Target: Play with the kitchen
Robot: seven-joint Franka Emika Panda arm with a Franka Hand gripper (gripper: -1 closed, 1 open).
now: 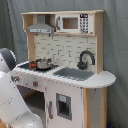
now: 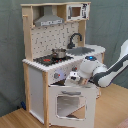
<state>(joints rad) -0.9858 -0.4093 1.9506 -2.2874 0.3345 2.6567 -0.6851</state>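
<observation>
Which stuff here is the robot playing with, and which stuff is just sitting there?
Playing with:
- the kitchen
- its oven door, hanging open in the second exterior view
- the gripper, its fingers down behind that door

Just sitting there:
- the pot on the stovetop
- the faucet
- the microwave

Arm (image 2: 107,71) is showing glossy white rounded shells with dark joint bands; a bulky white link (image 1: 12,95) is filling the first exterior view's 8 o'clock.

This looks like a test room, not a real home. A toy kitchen (image 1: 65,65) stands on a wood floor (image 2: 15,117) with a plain grey curtain (image 1: 115,45) behind, and a white robot arm (image 2: 107,72) beside it.
</observation>
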